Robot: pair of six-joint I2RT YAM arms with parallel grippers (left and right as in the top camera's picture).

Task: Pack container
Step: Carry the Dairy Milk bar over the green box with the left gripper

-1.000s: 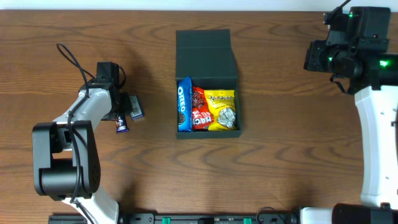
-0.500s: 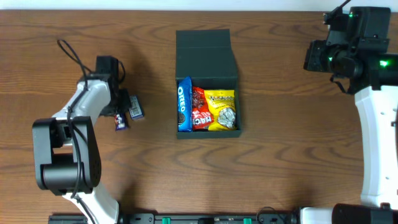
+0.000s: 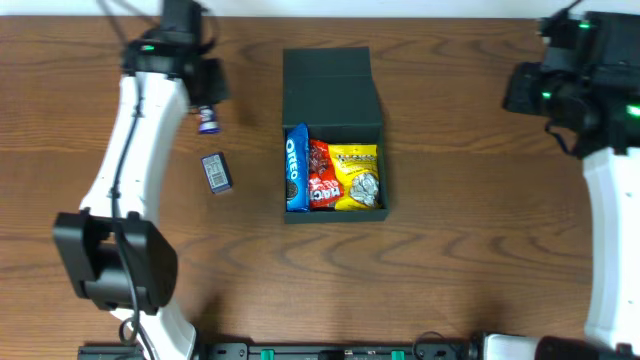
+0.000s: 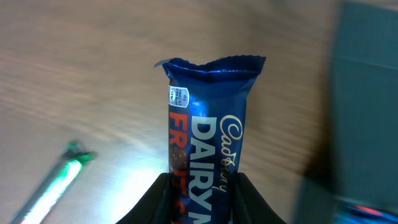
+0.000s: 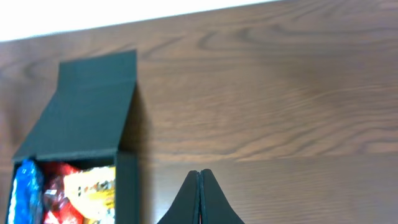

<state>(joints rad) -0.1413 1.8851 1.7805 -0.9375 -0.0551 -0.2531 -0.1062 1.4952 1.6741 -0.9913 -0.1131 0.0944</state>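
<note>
The dark container (image 3: 332, 85) sits at the table's middle with its flap lid open toward the back. Inside lie a blue Oreo packet (image 3: 295, 167), a red packet (image 3: 320, 175) and a yellow packet (image 3: 358, 177). My left gripper (image 3: 207, 105) is raised at the back left, left of the container, shut on a blue Cadbury Dairy Milk bar (image 4: 208, 137); the bar's end shows in the overhead view (image 3: 207, 122). My right gripper (image 5: 199, 180) is shut and empty at the far right. The container also shows in the right wrist view (image 5: 87, 106).
A small dark blue packet (image 3: 217, 171) lies on the wood table between my left arm and the container. A green and white stick packet (image 4: 53, 180) shows on the table in the left wrist view.
My left gripper has lifted the Dairy Milk bar off the table and swung toward the back and slightly right. The small dark packet stayed on the table. The right arm shifted slightly.
</note>
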